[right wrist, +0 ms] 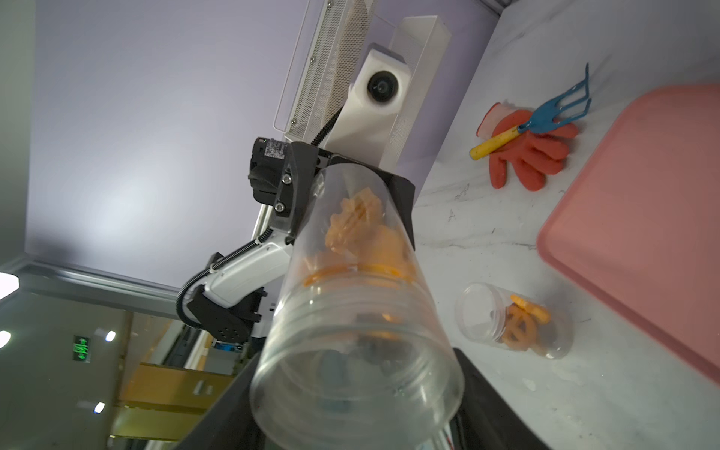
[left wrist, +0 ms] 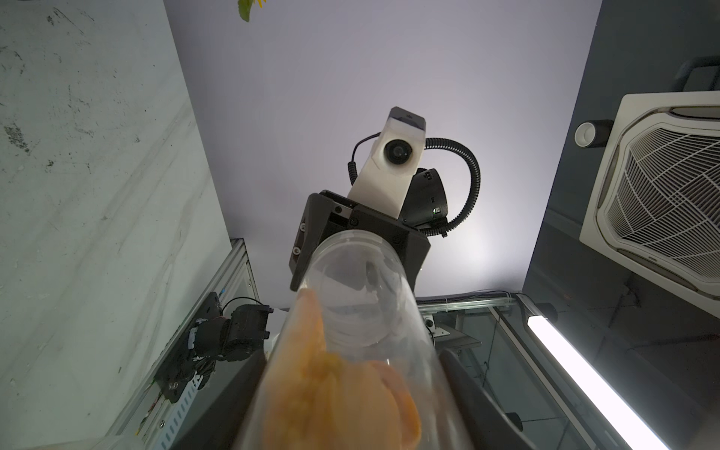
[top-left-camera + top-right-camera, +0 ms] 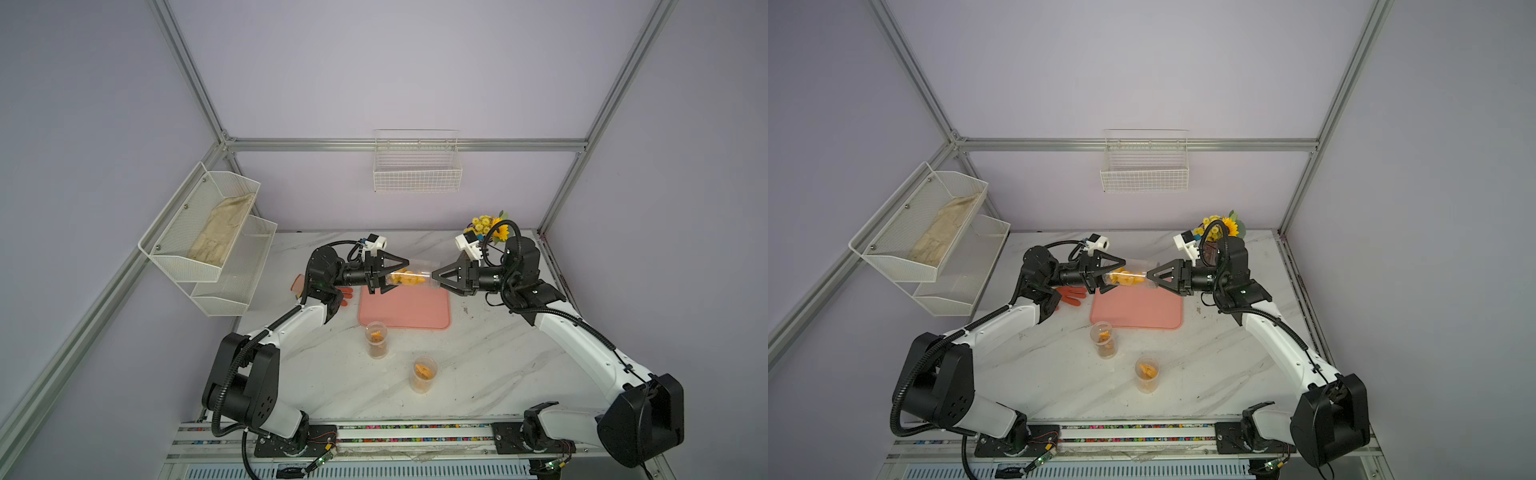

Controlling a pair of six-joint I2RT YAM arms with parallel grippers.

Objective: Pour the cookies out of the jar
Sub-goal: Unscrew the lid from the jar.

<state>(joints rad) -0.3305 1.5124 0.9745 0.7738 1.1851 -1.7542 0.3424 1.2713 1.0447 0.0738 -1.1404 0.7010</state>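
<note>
- Your left gripper point(image 3: 397, 276) is clamped hard on the jar point(image 3: 426, 271), its fingers pinching the 9 o'clock end.
- Your right gripper point(image 3: 436, 277) meets the jar from 3 o'clock. In the right wrist view, the threaded mouth end sits between the dark fingers point(image 1: 218, 424), which are closed against it on both sides.
- I cannot tell whether a lid covers that mouth.
- The jar lies on its side, stretched from 9 to 3 between your two arms. It is held up in the air over the 12 o'clock edge of the pink tray point(image 3: 407, 313).
- The cookies point(image 3: 405, 279) are inside the jar, orange-yellow and heaped toward the 9 o'clock end by the left gripper. The stretch toward 3 o'clock is bare clear plastic.
- Down on the marble table point(image 3: 478, 374), a spare jar point(image 3: 376, 338) stands upright just beside the tray's 6 o'clock edge, with biscuits in it.
- A second spare jar point(image 3: 424, 374) stands upright farther out toward 5 o'clock, apart from its neighbour, also with biscuits in it.
- A red glove point(image 3: 347, 293) lies at the tray's 9 o'clock side, mostly hidden under your left arm in both top views.
- The right wrist view shows a blue rake point(image 1: 561, 109) with a yellow handle lying across that glove.
- Yellow flowers point(image 3: 488, 226) sit at the table's 1 o'clock corner, behind your right arm.
</note>
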